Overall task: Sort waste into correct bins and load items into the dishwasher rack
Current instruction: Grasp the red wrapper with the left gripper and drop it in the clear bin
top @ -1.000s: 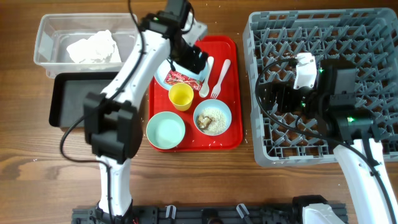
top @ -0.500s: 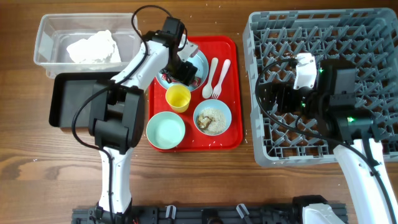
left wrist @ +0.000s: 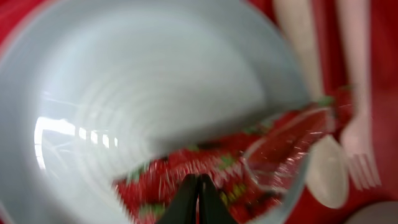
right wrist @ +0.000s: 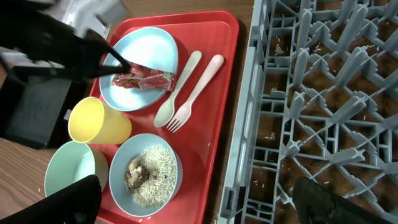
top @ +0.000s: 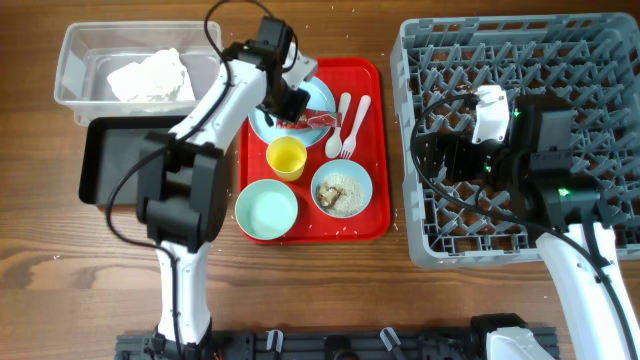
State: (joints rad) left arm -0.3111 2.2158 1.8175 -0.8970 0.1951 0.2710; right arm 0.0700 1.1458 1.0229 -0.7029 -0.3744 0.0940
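Observation:
My left gripper (top: 287, 112) is down on the pale blue plate (top: 318, 98), shut on the left end of the small red wrapper (top: 306, 122). In the left wrist view its black fingertips (left wrist: 200, 186) meet on the wrapper (left wrist: 255, 155), blurred, above the plate (left wrist: 155, 81). The right wrist view shows the wrapper (right wrist: 144, 81) lying across the plate (right wrist: 143, 50). My right gripper (top: 440, 155) hangs open over the left edge of the grey dishwasher rack (top: 520, 50), with nothing between its fingers (right wrist: 202, 200).
On the red tray (top: 375, 215) stand a yellow cup (top: 290, 155), an empty bowl (top: 267, 210) and a bowl of rice with scraps (top: 342, 188); a spoon (top: 335, 120) and fork (top: 352, 130) lie beside the plate. The clear tub (top: 80, 50) holds a napkin (top: 150, 75). A black tray (top: 120, 160) sits below it.
My left gripper came down onto the plate and went from open to shut on the red wrapper, which shifted a little to the right. The right arm has not moved.

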